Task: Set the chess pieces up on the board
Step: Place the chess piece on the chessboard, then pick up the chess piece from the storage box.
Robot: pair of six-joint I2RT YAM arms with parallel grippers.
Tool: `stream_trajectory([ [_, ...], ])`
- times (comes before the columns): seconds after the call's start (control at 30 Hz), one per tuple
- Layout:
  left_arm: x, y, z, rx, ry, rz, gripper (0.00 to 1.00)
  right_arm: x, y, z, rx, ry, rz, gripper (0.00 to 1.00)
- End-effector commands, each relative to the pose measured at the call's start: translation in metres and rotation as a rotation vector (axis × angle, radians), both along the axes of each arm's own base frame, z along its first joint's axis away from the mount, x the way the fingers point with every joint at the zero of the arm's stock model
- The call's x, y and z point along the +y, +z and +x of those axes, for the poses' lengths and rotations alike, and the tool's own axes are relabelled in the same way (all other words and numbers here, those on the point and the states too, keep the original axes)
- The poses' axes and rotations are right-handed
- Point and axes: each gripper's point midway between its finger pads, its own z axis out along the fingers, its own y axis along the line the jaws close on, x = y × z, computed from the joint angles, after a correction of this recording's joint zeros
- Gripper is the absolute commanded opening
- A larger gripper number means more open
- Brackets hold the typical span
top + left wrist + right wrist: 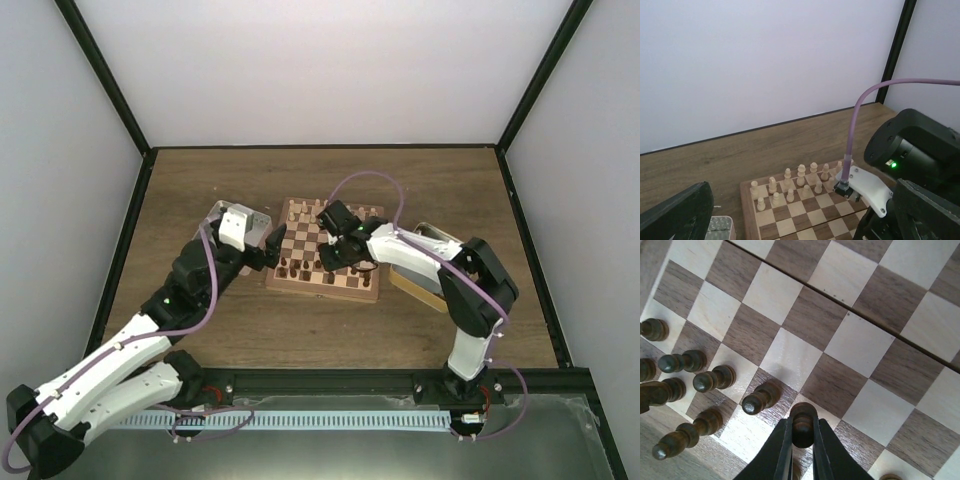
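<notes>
Board (326, 288): sits mid-table (330, 335), its light wood rim facing the arm bases.

Dark pieces (714, 380): several stand in a loose cluster at the left of the right wrist view, some on light squares and some on dark. In the top view they occupy the board's near rows. Pale pieces (801, 175) stand in two rows along the far side.

Right gripper (803, 432): low over the near half of the board, jaws clamped on one dark piece (803, 415). Its round head shows between the two black fingers (782, 450). The held piece is over a light square, just beside another dark pawn (756, 401). Whether its base touches the board, I cannot tell.

Left gripper (272, 244): at the board's left edge, jaws spread wide, nothing between them. In the left wrist view its fingers (680, 212) lie at opposite sides of the frame, looking across the board toward the pale rows and the right arm's purple cable (860, 120).

Metal tins: one (258, 216) left of the board, partly under the left arm; one (432, 236) right of it, partly behind the right arm.
</notes>
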Motion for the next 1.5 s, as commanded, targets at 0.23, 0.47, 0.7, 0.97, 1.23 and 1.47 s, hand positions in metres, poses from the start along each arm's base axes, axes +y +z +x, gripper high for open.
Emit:
stream_trajectory([
  [0.23, -0.001, 0.008, -0.007, -0.032, -0.036, -0.025, 1.00, 0.005, -0.006, -0.004, 0.033, 0.039, -0.067, 0.06],
  [0.47, -0.006, 0.006, -0.008, -0.016, -0.057, -0.019, 1.00, 0.006, -0.010, -0.006, 0.055, 0.043, -0.063, 0.13],
  [0.7, -0.011, -0.001, -0.004, 0.006, -0.064, -0.001, 1.00, 0.008, 0.013, 0.002, 0.006, -0.007, -0.025, 0.27],
  [0.97, -0.010, 0.000, -0.004, 0.005, -0.060, -0.003, 1.00, -0.026, 0.059, 0.031, -0.136, -0.241, 0.009, 0.32],
  [1.23, -0.010, 0.003, -0.005, 0.005, -0.061, -0.017, 1.00, -0.163, 0.071, 0.033, -0.268, -0.780, 0.028, 0.32],
  [1.47, -0.017, 0.005, -0.007, 0.005, -0.099, -0.033, 1.00, -0.227, 0.029, 0.028, -0.224, -0.946, 0.077, 0.32],
])
